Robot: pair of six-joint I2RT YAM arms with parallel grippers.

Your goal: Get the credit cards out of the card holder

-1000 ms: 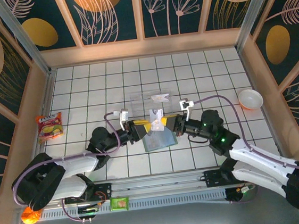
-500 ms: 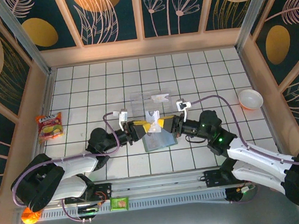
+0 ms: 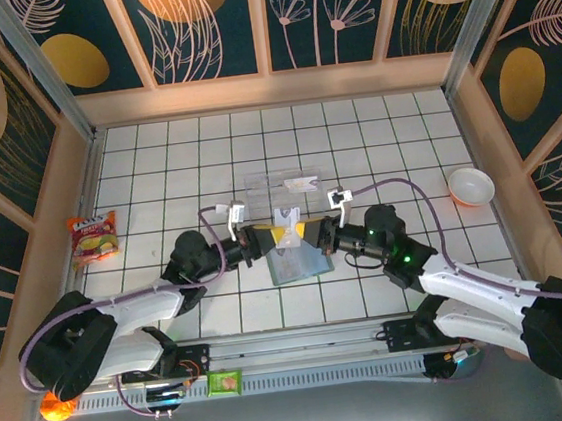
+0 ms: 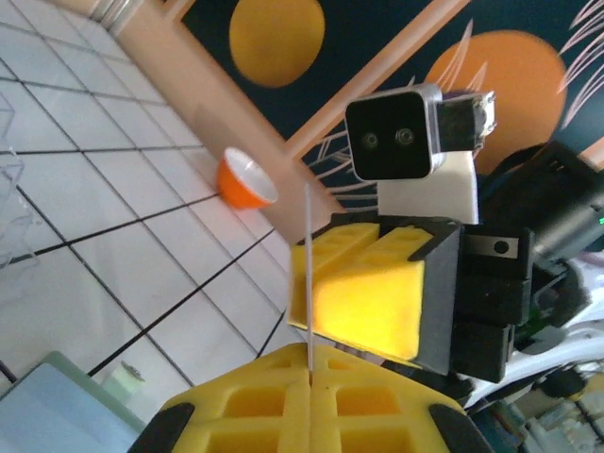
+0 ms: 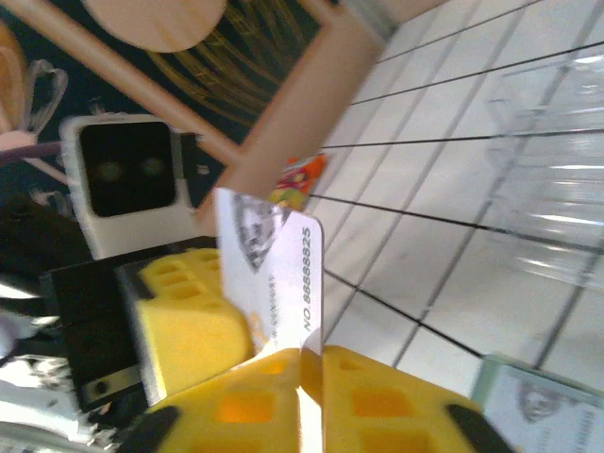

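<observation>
A white credit card (image 3: 287,218) with a printed number stands upright between both grippers above the floor. My left gripper (image 3: 276,237) is shut on its lower edge; in the left wrist view the card (image 4: 309,264) is edge-on in the seam of the yellow fingers (image 4: 245,415). My right gripper (image 3: 305,233) faces it and is starting to let go of the card (image 5: 274,274). The grey-green card holder (image 3: 302,265) lies open on the tiles just below them, with another card showing in it (image 5: 543,406). See-through plastic rectangles (image 3: 283,184) lie just beyond.
An orange-and-white bowl (image 3: 471,187) sits near the right wall. A snack packet (image 3: 94,237) lies at the left wall. Wooden walls ring the tiled floor. A small green packet (image 3: 225,381) and an orange object (image 3: 55,406) sit by the arm bases.
My right gripper has barely moved, and now starts to let go of the upright card. The left gripper has barely moved.
</observation>
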